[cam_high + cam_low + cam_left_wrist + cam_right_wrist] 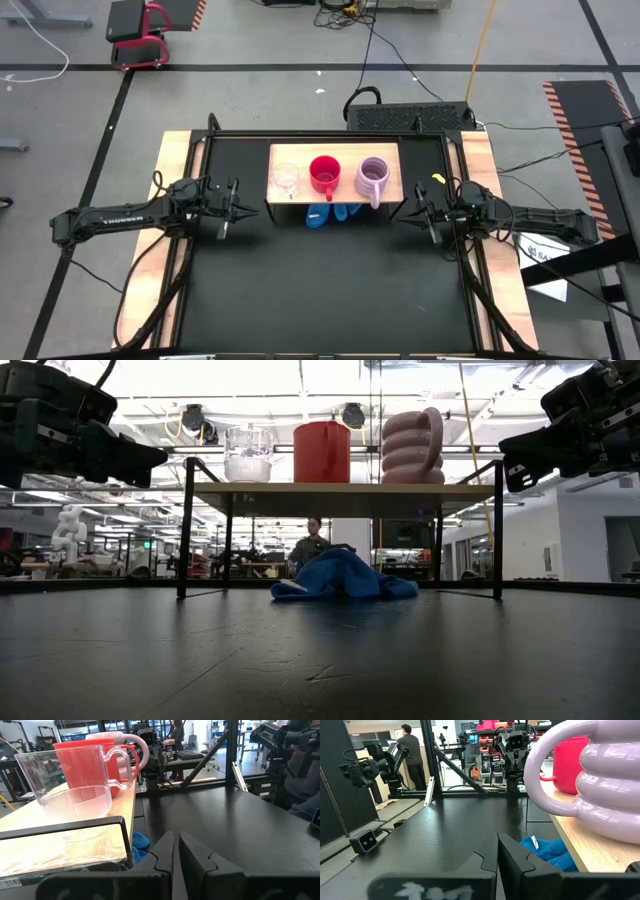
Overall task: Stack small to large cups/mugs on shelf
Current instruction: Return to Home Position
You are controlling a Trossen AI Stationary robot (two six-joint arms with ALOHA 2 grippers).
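Clear glass cup (286, 178), red mug (324, 174), lilac mug (372, 178) on light wooden shelf (340, 152) with black frame. Blue cloth (345, 578) on black tabletop (320, 290). Grey floor (80, 120) with black lines.

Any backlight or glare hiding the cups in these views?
Low view: ceiling lights backlight the shelf; the glass cup nearly melts into them, red mug and lilac mug read fine; left gripper and right gripper flank it, dark. High view: glass cup faint against the pale wood. Left wrist view: it reads well.
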